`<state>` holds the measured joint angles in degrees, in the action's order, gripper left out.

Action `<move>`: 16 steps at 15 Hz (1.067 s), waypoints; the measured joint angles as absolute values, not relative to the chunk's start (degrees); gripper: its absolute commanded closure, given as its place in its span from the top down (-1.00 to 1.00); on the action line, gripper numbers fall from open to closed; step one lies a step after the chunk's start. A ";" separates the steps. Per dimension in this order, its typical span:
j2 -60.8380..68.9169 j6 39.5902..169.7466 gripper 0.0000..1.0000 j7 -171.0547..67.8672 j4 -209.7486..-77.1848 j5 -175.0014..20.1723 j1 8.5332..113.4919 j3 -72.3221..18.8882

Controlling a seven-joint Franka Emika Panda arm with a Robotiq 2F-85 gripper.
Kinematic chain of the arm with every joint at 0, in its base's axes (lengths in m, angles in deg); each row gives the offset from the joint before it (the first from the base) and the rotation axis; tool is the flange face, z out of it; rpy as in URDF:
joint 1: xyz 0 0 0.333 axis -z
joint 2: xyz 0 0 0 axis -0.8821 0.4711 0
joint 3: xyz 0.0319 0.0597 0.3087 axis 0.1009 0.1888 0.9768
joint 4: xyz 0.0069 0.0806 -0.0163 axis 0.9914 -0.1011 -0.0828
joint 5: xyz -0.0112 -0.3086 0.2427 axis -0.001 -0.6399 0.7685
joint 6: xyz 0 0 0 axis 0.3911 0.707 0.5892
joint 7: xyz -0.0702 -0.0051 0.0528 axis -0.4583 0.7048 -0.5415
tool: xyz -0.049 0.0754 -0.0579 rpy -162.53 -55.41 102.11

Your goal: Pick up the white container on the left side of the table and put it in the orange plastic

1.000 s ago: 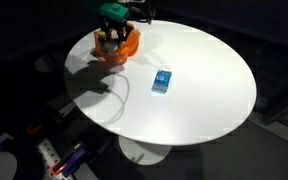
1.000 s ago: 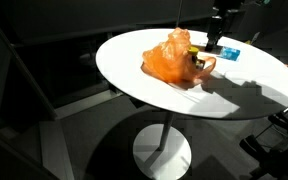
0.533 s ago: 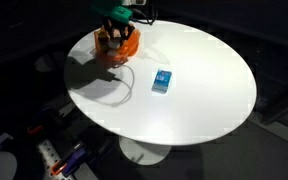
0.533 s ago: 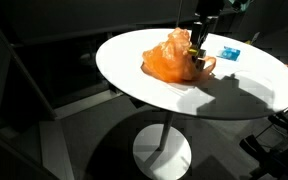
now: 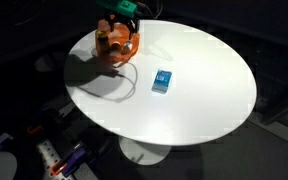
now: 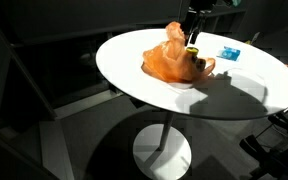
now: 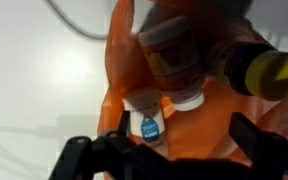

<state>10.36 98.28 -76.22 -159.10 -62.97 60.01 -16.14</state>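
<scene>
White container point(image 7: 146, 122): already down inside the orange plastic point(image 7: 119, 70), small, blue-labelled, pressed against the white cap of a bigger brown-labelled jar point(image 7: 169, 50) in the same plastic. Yellow round thing point(image 7: 269, 75) beside that jar, also within the plastic. Gripper point(image 7: 174, 162) spread wide and holding nothing, fingers point(image 7: 79, 158) well apart from each other. From the wrist view: lies straight beyond the gripper, deeper in the plastic, a little off centre toward one finger, touching neither. Long axis apparently running from the gripper toward the jar, though hard to be sure from above. In both exterior views, gripper point(image 5: 124, 12) point(image 6: 195, 18) above the plastic's open top, apart from it. Probably done with the placing. Best next a straight rise away from the plastic; risk of catching its wall with any sideways drift. Blue packet point(image 5: 162, 80) well apart from the plastic on the white table point(image 5: 214, 100), no part in this.
</scene>
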 measured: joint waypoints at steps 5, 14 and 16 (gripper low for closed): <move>6.72 95.43 1.00 -71.62 -160.02 -63.04 60.91 -17.38; -6.04 87.44 1.00 -55.06 -165.30 -72.92 61.34 -23.54; -8.04 85.31 1.00 -53.00 -165.32 -74.28 61.78 -24.07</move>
<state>-8.04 85.31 -53.00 -165.32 -74.28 61.78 -24.07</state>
